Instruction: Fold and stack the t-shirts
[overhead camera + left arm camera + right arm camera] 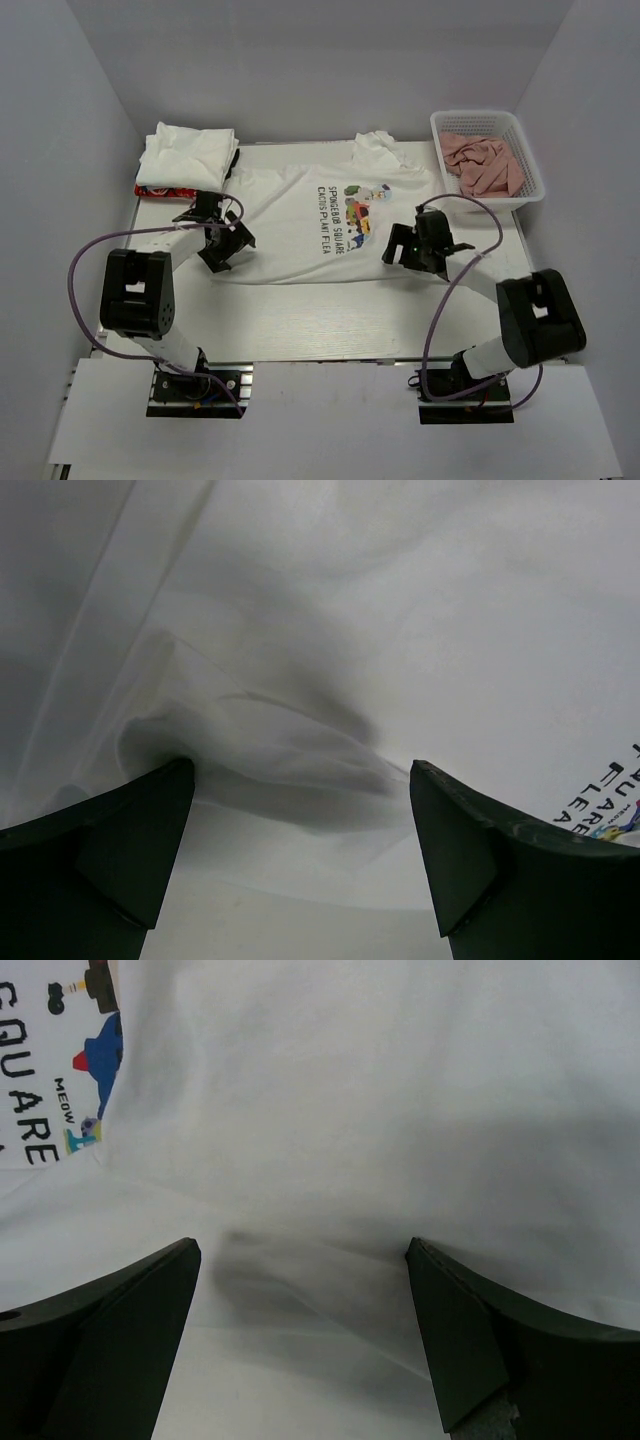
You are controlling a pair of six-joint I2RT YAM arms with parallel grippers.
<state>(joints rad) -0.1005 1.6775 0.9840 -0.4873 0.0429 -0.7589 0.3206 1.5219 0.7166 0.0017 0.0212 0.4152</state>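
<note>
A white t-shirt with a colourful cartoon print (320, 215) lies spread flat across the middle of the table, its lettering (340, 218) face up. My left gripper (222, 248) is open, low over the shirt's left bottom edge; in the left wrist view (300, 810) a raised fold of cloth (260, 750) lies between the fingers. My right gripper (408, 245) is open over the shirt's right bottom edge; the right wrist view (300, 1290) shows rumpled white cloth (300, 1270) between the fingers and the print (90, 1070) at the upper left. A stack of folded white t-shirts (188, 155) sits at the back left.
A white plastic basket (530, 160) holding salmon-pink cloths (485, 162) stands at the back right. A red and dark item (165, 190) lies under the folded stack. White walls close the table on three sides. Purple cables (470, 230) loop from both arms.
</note>
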